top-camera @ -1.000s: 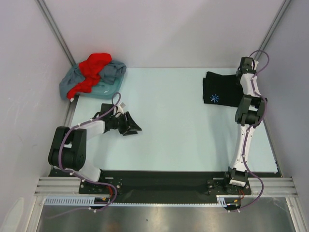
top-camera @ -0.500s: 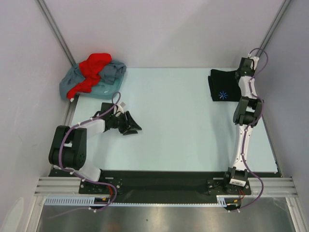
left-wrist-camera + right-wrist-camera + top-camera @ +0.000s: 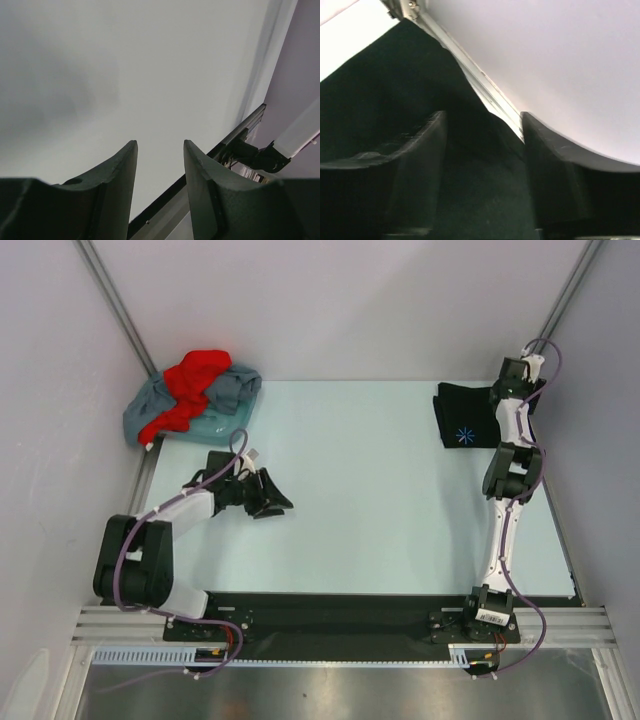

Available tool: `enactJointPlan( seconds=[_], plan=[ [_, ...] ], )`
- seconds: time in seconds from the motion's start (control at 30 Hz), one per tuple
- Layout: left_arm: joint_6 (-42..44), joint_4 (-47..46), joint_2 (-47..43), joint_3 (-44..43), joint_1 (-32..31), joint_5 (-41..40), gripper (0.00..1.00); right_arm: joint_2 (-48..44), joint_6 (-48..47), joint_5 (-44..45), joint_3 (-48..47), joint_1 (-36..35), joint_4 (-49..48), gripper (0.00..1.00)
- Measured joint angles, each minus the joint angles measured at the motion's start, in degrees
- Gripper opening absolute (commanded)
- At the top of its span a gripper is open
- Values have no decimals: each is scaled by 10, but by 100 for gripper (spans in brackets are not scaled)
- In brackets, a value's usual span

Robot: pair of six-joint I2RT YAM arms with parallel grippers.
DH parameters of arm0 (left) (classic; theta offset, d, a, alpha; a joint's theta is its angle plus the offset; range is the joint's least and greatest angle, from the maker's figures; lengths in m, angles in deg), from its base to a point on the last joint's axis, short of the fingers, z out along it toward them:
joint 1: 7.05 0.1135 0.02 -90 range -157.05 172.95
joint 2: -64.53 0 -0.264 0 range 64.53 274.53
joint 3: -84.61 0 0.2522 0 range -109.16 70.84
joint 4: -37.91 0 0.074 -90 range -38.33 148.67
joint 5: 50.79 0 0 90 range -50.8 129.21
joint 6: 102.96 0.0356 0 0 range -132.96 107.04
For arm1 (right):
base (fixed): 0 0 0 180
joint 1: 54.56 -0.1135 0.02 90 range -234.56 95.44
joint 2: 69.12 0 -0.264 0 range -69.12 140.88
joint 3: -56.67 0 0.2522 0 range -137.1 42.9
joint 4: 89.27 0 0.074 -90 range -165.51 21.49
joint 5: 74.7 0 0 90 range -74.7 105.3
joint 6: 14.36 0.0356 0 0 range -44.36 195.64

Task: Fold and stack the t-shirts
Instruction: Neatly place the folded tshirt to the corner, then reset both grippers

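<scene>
Top view with both wrist views. The black t-shirt (image 3: 462,415) is shown folded into a compact rectangle at the far right corner of the tabletop (image 3: 380,480), with its starburst logo (image 3: 463,435) facing up. The right gripper (image 3: 482,117) is held just over the far right edge of this shirt. Its jaws are parted, dark cloth is seen beneath them, and nothing is pinched between them. The left gripper (image 3: 160,145) is held low over bare tabletop at the near left, moderately parted and empty.

The red t-shirt (image 3: 197,375) is seen crumpled on top of the grey-blue t-shirt (image 3: 230,395) in a loose heap at the far left corner, well apart from the black one.

All three garments are judged to be light, limp and easily creased, so a lifted shirt would be expected to sag and drag. A pinch at a hem, shoulder seam or free corner is therefore advised. The red shirt, being uppermost, is best taken first, by an exposed edge and not by the bunched middle.
</scene>
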Motion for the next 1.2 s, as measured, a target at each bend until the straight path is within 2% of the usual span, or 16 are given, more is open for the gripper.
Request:
enactJointPlan(
  seconds=[0.13,0.23,0.4,0.47,0.6,0.7,0.77,0.93,1.03,1.07,1.2],
  plan=[
    [-2,4,-45,8,-17,-9,48,-18,-1,23,8,-8,23,81],
    [-15,5,-86,20,-46,-19,48,-74,17,22,52,-36,54,88],
    [-33,5,-172,61,-87,-35,49,-242,64,-12,193,-147,86,100],
    [-42,3,-216,86,-93,-42,50,-317,95,-42,260,-211,82,100],
    [-62,0,-308,153,-95,-61,57,-472,168,-137,447,-337,59,100],
    [-88,-14,-382,214,-95,-72,61,-575,221,-213,612,-390,15,100],
    [-109,-28,-430,260,-95,-79,66,-635,256,-249,720,-403,1,100],
    [-176,-65,-553,372,-95,-89,69,-816,358,-343,1046,-419,-97,100],
    [-216,-66,-647,391,-95,-89,73,-947,421,-377,1212,-440,-151,100],
    [-229,-70,-688,391,-95,-88,77,-991,442,-388,1259,-448,-162,100],
    [-250,-78,-826,388,-95,-78,77,-1149,518,-424,1400,-455,-221,100]
  ],
)
